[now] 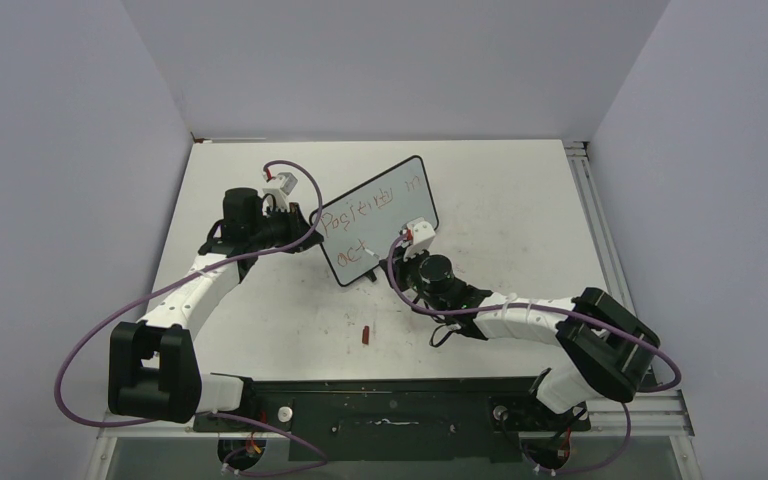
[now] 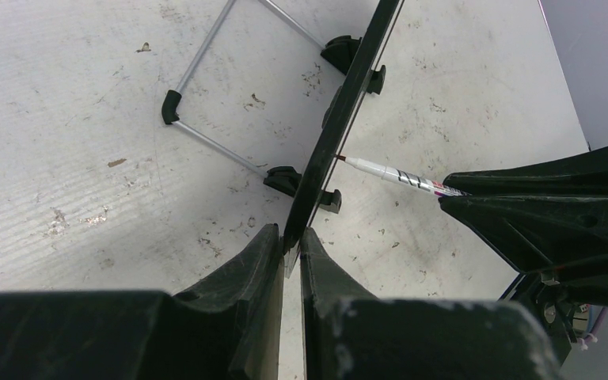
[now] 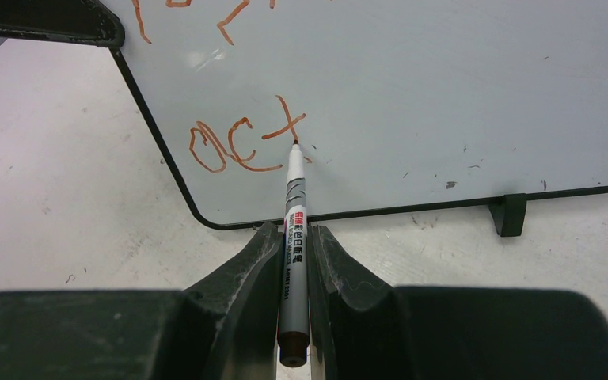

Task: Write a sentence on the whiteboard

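The whiteboard point(image 1: 385, 205) stands tilted at the table's middle, with reddish handwriting in two slanted lines. The second line of the sentence reads "act" point(image 3: 241, 144). My left gripper point(image 2: 291, 237) is shut on the board's left edge, which shows edge-on in the left wrist view point(image 2: 348, 103). My right gripper point(image 3: 291, 231) is shut on a grey marker point(image 3: 294, 190). The marker's tip touches the board face at the foot of the "t". The marker also shows in the left wrist view point(image 2: 400, 176), meeting the board.
A red marker cap point(image 1: 364, 334) lies on the smudged white tabletop in front of the board. A wire stand point(image 2: 206, 134) props the board from behind. Grey walls close in the table, and a metal rail point(image 1: 600, 230) runs along its right edge.
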